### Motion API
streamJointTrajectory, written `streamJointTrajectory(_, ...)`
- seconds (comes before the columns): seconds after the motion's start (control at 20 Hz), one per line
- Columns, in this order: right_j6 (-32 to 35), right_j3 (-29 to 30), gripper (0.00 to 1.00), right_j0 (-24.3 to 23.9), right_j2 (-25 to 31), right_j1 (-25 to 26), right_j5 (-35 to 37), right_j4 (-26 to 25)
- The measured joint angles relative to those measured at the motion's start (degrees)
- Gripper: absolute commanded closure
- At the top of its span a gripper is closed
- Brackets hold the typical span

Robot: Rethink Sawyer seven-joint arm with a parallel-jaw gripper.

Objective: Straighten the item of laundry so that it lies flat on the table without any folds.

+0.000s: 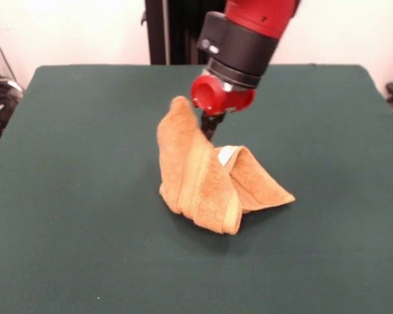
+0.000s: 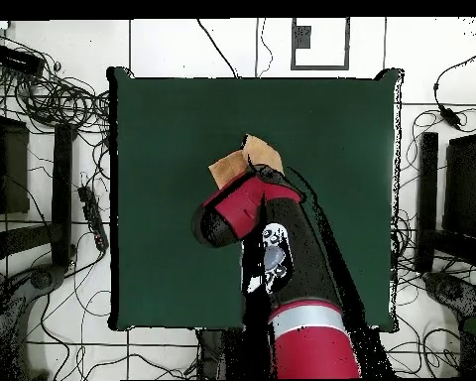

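1 towel (image 1: 206,186) near the middle of 1 green table (image 1: 72,196), bunched up w/ folds, 1 white label (image 1: 226,155) on top. My gripper (image 1: 210,125) is clamped on its raised corner.

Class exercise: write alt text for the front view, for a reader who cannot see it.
An orange-tan towel stands bunched and folded on a dark green table, one corner lifted to the gripper of a red and black robot arm reaching down from above. A small white label shows near the towel's middle.
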Motion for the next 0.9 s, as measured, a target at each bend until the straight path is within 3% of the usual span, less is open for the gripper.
streamJointTrajectory(0.9,0.0,2.0,1.00,-8.6,0.0,-3.7,-1.2,-3.6)
